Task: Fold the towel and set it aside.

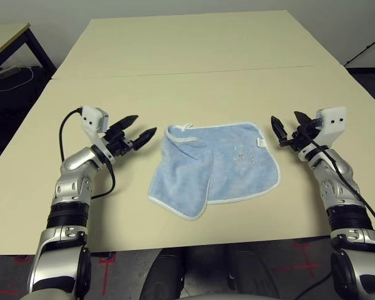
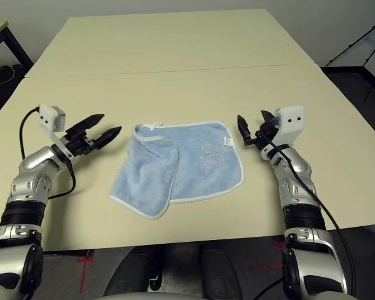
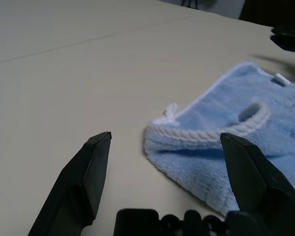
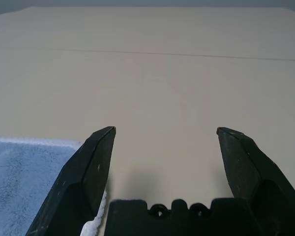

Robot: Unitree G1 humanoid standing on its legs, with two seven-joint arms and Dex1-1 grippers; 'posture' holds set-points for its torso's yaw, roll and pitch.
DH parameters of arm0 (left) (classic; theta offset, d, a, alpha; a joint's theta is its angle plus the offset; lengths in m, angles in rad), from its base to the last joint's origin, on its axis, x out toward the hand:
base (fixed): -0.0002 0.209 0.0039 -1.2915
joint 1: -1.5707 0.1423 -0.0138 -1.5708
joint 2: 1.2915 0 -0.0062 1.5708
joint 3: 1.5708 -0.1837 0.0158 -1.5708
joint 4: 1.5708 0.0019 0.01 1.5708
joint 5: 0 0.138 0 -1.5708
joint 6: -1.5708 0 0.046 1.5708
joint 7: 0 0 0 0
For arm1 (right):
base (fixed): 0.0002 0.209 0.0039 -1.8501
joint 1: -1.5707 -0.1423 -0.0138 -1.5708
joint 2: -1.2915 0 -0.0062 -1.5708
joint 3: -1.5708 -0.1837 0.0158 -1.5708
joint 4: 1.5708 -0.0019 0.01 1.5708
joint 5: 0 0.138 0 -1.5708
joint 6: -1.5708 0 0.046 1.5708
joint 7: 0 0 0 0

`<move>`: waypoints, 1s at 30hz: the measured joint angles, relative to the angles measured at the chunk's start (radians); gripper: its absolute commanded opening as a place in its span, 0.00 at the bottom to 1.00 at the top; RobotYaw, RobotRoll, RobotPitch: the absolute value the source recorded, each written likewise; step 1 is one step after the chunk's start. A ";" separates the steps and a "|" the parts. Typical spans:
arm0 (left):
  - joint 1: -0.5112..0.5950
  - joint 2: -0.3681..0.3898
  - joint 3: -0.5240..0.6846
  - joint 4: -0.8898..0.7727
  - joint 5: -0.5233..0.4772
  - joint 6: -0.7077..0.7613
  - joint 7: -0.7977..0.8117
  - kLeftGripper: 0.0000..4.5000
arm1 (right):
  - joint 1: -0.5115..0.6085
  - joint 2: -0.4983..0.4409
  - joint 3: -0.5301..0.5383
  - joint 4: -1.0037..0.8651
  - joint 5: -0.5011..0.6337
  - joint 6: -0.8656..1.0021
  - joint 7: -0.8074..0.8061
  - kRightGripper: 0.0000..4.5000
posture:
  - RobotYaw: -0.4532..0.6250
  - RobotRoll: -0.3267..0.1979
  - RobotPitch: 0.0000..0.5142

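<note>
The light-blue towel (image 1: 215, 167) lies on the table's near middle, its left part folded over onto itself, white edging all round. A small white tag (image 1: 260, 143) sits at its right edge and a loop (image 1: 185, 127) at its far left corner. My left gripper (image 1: 142, 129) hovers open just left of the towel, its tips pointing at the folded corner (image 3: 206, 132). My right gripper (image 1: 287, 128) stands open just right of the towel, close to the tag corner, with nothing between its fingers (image 4: 96, 164).
The beige table (image 1: 194, 75) stretches far back, with a seam (image 1: 181, 72) running across it. Another table's corner (image 1: 9, 37) and cables (image 1: 9, 78) lie off to the left. A tripod leg (image 1: 369, 50) stands at the far right.
</note>
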 measured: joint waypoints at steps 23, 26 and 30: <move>-0.006 0.051 -0.062 -0.030 0.035 -0.010 -0.171 1.00 | -0.353 -0.219 0.161 0.303 -0.057 0.319 0.385 1.00 | 0.48 0.62 0.32; 0.006 0.051 -0.062 -0.076 0.027 0.011 -0.170 1.00 | -0.416 -0.222 0.179 0.402 -0.093 0.288 0.420 1.00 | 0.50 0.62 0.33; 0.013 0.049 -0.062 -0.136 0.019 0.045 -0.163 1.00 | -0.482 -0.222 0.216 0.512 -0.140 0.221 0.468 1.00 | 0.52 0.62 0.33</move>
